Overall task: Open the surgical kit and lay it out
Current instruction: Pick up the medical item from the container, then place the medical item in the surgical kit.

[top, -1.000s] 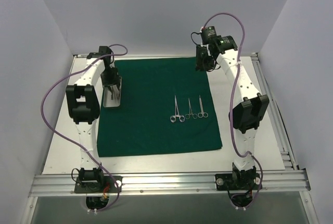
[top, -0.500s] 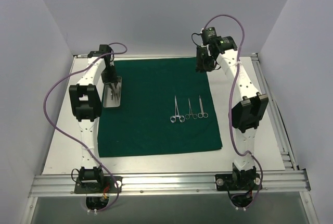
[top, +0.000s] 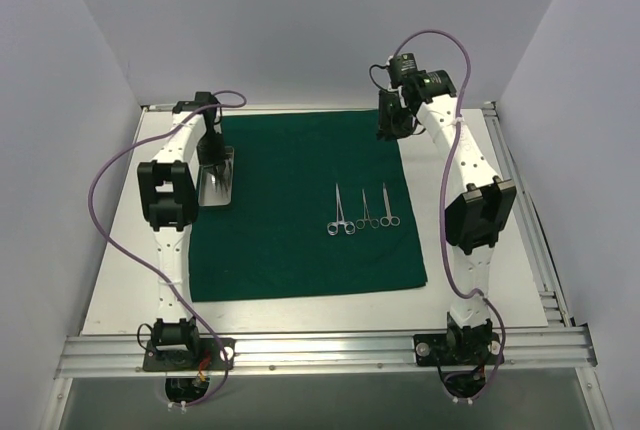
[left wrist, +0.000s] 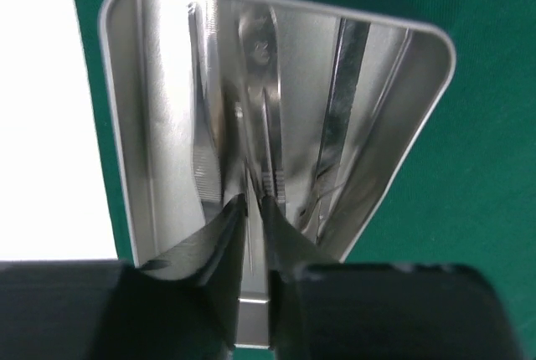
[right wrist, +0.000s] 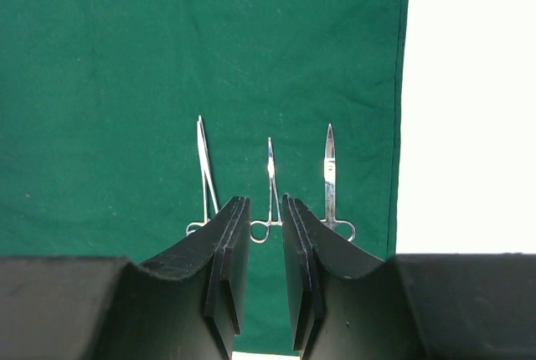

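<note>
**Drape open, tray still holding instruments**

In the overhead view the green drape (top: pixel 290 240) lies spread flat. Three ring-handled instruments (top: pixel 367 212) sit in a row right of centre. That part looks done to me. The silver tray (top: pixel 216 198) sits at the drape's left edge, upper left. My left gripper (left wrist: pixel 251 201) is down inside it, with its jaws closing on the tweezers (left wrist: pixel 253 326). Reflections keep me from counting what else is in there. The right gripper (right wrist: pixel 265 201) hangs at upper right, jaws narrowly apart and empty. The tweezers are not yet laid out.
</note>
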